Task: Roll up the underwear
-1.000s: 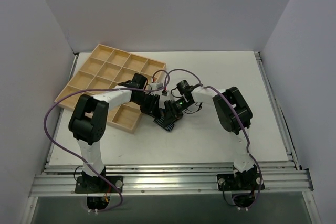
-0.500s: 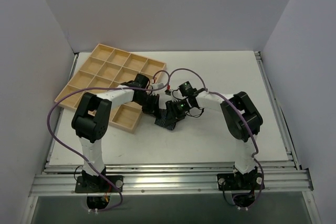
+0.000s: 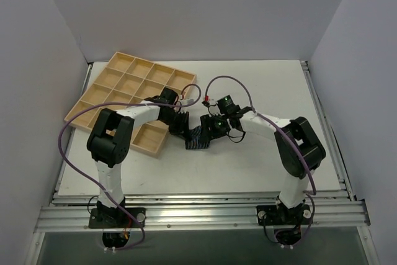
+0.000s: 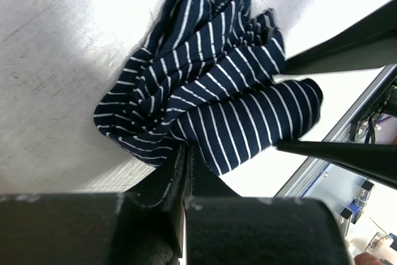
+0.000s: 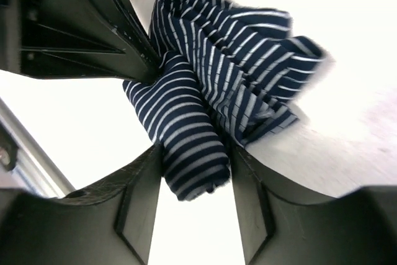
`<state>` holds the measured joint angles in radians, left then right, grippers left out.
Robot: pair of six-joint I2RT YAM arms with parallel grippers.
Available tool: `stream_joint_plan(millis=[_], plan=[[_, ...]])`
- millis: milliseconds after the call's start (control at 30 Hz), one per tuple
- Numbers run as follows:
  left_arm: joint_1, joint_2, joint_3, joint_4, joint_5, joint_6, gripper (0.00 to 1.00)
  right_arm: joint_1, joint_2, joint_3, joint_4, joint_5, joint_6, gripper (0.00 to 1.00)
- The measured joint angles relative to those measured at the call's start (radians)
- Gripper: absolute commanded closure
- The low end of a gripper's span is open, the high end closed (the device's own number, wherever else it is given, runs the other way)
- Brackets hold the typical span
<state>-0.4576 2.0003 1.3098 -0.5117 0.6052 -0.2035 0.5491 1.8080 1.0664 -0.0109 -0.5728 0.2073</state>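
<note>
White walls (image 3: 186, 10) close round a pale desk (image 3: 260, 166). At its left sits a wooden tray (image 3: 105, 85) of square cells, set askew. Just right of the tray's near corner my left fingers (image 4: 186, 166) are pressed together. The wrist view shows striped cloth coming straight out from their tips, so I judge them pinched on an edge of the underwear (image 4: 211, 91). That garment lies on the desk between my two wrists, outside the tray, bunched in loose pleats and not yet a neat roll. It is navy with thin white stripes, and no waistband shows from where I look.

It is soft, light and limp. It will not hold a shape by itself, and any fold I let go will slump and spring open a little. It should not slip much against my fingers, but a pinch on one layer only will drag that layer and leave the rest behind. The better hold, I think, is across a whole fold near its end, all layers taken together, with one side anchoring while the other turns the cloth over.

On the right, my right fingers (image 5: 141, 200) stand apart with a thick fold of the cloth lying between them, filling the gap. It does not look squeezed, so I take it as loose rather than gripped, though the contact itself is hard to read.
</note>
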Motion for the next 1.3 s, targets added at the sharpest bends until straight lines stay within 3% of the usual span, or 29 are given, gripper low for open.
stream_joint_plan(millis=[300, 467, 833, 1067, 1300], plan=[[0.0, 0.023, 0.016, -0.002, 0.001, -0.003, 0.98, 0.028, -0.172, -0.011, -0.041, 0.212, -0.079, 0.38], [0.0, 0.038, 0.032, -0.01, 0.001, -0.003, 0.98, 0.175, -0.242, -0.01, -0.047, 0.34, -0.185, 0.35], [-0.009, 0.044, 0.044, -0.019, -0.004, -0.002, 0.98, 0.42, -0.096, 0.085, -0.148, 0.592, -0.38, 0.33], [-0.015, 0.044, 0.044, -0.018, -0.006, -0.002, 0.98, 0.473, -0.027, 0.158, -0.185, 0.753, -0.465, 0.33], [-0.022, 0.044, 0.045, -0.018, -0.006, -0.002, 0.98, 0.459, -0.007, 0.2, -0.202, 0.803, -0.502, 0.32]])
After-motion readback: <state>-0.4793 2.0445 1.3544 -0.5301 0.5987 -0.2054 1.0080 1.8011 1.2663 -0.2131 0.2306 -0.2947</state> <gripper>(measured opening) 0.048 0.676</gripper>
